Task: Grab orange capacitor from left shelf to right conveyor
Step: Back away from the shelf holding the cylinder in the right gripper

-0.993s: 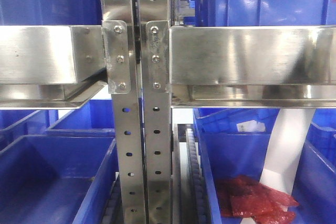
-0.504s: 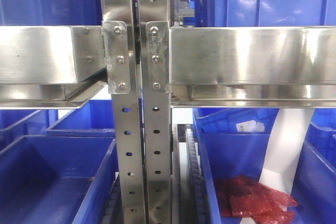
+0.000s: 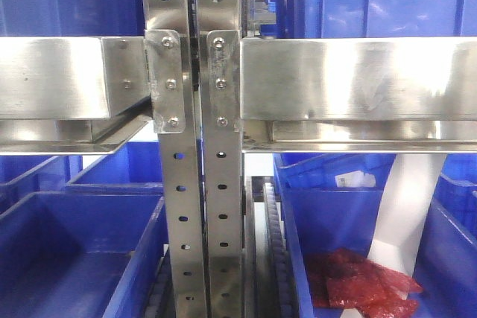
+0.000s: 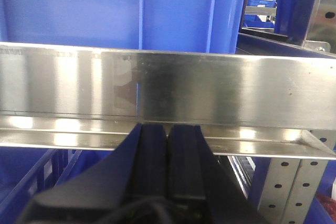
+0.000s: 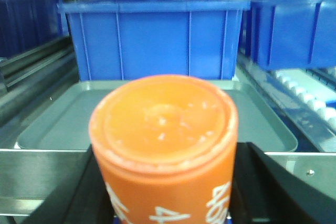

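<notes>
A small, can-shaped orange capacitor [image 5: 164, 145] with white printing on its side filled the lower middle of the right wrist view, seen end-on. It sat clamped in the right gripper [image 5: 165, 192], whose dark fingers [image 5: 257, 182] pressed against it from both sides. Just beyond it lay a flat grey plastic tray [image 5: 63, 124], and behind the tray stood a blue plastic bin [image 5: 152, 43].

The left gripper [image 4: 168, 150] had its two black fingers drawn together with nothing between them. It pointed at a broad horizontal beam of the shiny stainless-steel shelf [image 4: 157, 87].

The front view showed the shelf's perforated posts and bolted brackets, more blue bins, and crinkly red plastic bags [image 3: 358, 284] in the lower right bin. Neither gripper appeared there.

The right conveyor showed at the right edge of the right wrist view.

The pick appeared done, and the carrying step seemed to be in hand. The next move would likely call for setting the capacitor down ahead. The arm had already swung right to the conveyor with the grip kept firm.
</notes>
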Motion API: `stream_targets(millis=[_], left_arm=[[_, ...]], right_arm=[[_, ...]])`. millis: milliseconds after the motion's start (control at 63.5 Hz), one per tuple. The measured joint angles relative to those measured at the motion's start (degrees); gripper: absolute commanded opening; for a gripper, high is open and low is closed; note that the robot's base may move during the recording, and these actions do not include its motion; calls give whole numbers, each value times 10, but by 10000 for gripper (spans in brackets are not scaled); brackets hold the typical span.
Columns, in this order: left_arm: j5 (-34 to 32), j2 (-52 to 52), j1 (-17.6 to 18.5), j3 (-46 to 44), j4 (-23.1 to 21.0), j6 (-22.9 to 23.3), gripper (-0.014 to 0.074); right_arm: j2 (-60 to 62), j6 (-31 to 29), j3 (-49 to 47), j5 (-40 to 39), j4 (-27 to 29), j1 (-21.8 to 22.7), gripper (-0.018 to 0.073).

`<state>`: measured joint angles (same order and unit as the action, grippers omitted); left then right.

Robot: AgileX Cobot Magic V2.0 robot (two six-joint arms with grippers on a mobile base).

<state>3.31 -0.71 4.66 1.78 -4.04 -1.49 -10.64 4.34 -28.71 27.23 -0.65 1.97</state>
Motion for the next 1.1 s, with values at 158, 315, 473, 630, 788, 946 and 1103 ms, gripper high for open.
stream_targets(millis=[158,315,473,630,788,946,1103], left_arm=[[0,0,0,0,0,0,-127],[0,0,0,0,0,0,-127],[0,0,0,0,0,0,-127],[0,0,0,0,0,0,-127],[0,0,0,0,0,0,-127],[0,0,0,0,0,0,-127],[0,0,0,0,0,0,-127]], right_arm=[[10,0,3,2,0,0,206],[10,0,3,3,0,0,206],[10,0,3,3,0,0,206],[10,0,3,3,0,0,206],[10,0,3,3,0,0,206],[10,0,3,3,0,0,206],[10,0,3,3,0,0,206]])
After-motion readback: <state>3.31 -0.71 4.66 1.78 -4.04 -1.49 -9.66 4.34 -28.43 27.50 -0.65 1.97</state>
